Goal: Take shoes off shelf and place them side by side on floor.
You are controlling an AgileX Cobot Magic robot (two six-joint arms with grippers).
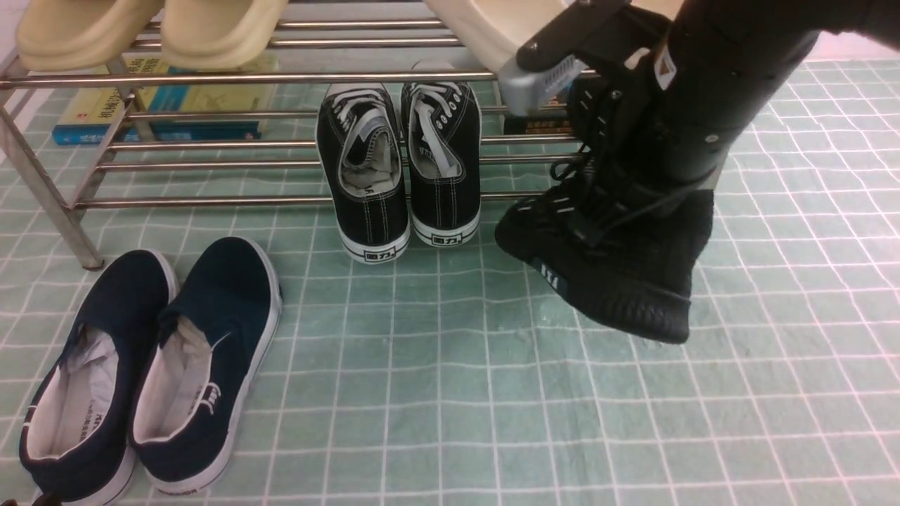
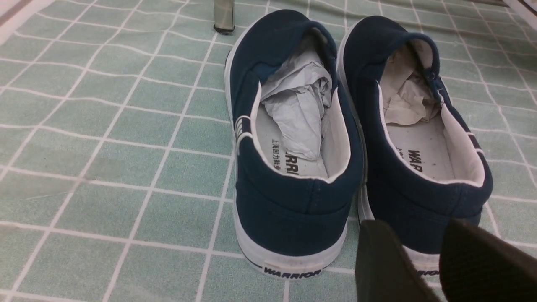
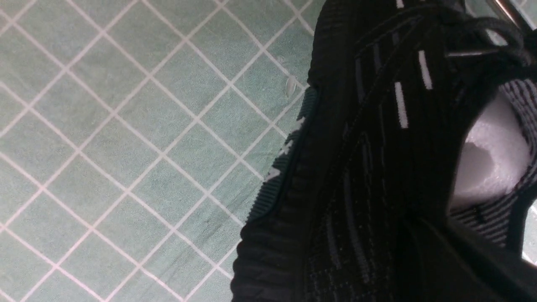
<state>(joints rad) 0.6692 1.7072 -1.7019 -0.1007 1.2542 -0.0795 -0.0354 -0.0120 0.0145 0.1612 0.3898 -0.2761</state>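
One all-black knit sneaker (image 1: 619, 281) hangs tilted, sole turned to the left, low over the pale green gridded floor (image 1: 457, 393) just in front of the right end of the steel-tube shelf (image 1: 281, 144). My right gripper (image 1: 605, 207) is shut on its collar. The right wrist view shows its side with white dashes (image 3: 400, 105) and white stuffing (image 3: 491, 167). Whether its heel touches the floor I cannot tell. The other black knit sneaker is hidden behind the right arm. My left gripper (image 2: 419, 239) stands open with nothing in it, close behind the heel of a navy slip-on (image 2: 419, 138).
Two navy slip-ons (image 1: 155, 365) lie side by side on the floor at front left. Black canvas sneakers with white soles (image 1: 397, 169) sit on the lower tier, heels outward. Cream slippers (image 1: 148, 28) rest on the top tier. Books (image 1: 162, 105) lie under the rack.
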